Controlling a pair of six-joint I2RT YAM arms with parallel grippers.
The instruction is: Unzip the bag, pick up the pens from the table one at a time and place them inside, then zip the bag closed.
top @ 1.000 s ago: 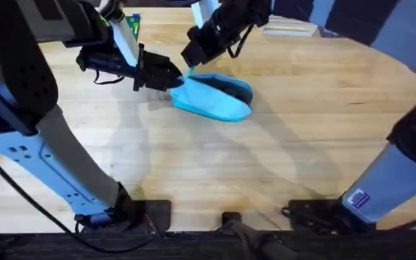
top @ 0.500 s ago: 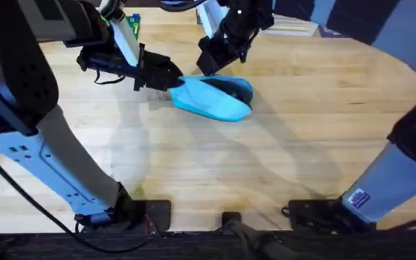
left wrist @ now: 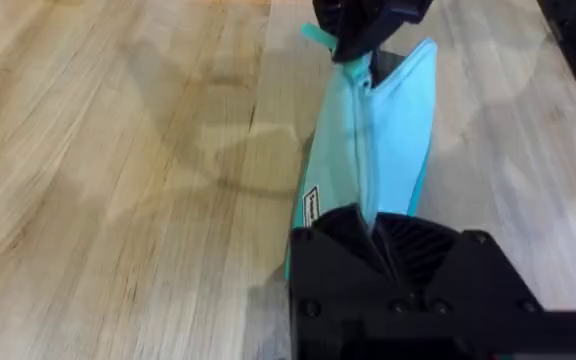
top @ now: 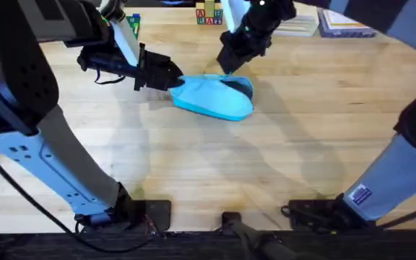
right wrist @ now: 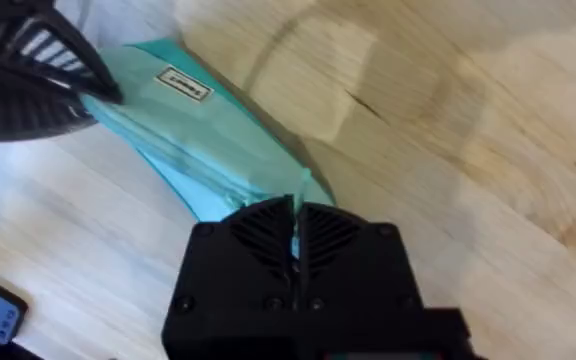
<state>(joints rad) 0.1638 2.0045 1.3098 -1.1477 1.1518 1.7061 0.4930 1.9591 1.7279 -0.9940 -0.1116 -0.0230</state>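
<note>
The light-blue bag (top: pixel 214 97) lies on the wooden table (top: pixel 280 144), toward its far middle. My left gripper (top: pixel 173 77) is clamped on the bag's left end. My right gripper (top: pixel 226 66) has its fingers pressed together on the zipper pull part-way along the bag's top, by the dark opening.

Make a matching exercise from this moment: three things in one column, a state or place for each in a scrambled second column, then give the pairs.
Things:
1. left gripper
2. right gripper
3. bag

States or places:
A. lies on the table, held at one end and by the zipper pull
B. shut on the bag's end nearer the left arm
C. shut on the zipper pull, part-way along the bag

Pairs: 1-B, 2-C, 3-A
</note>
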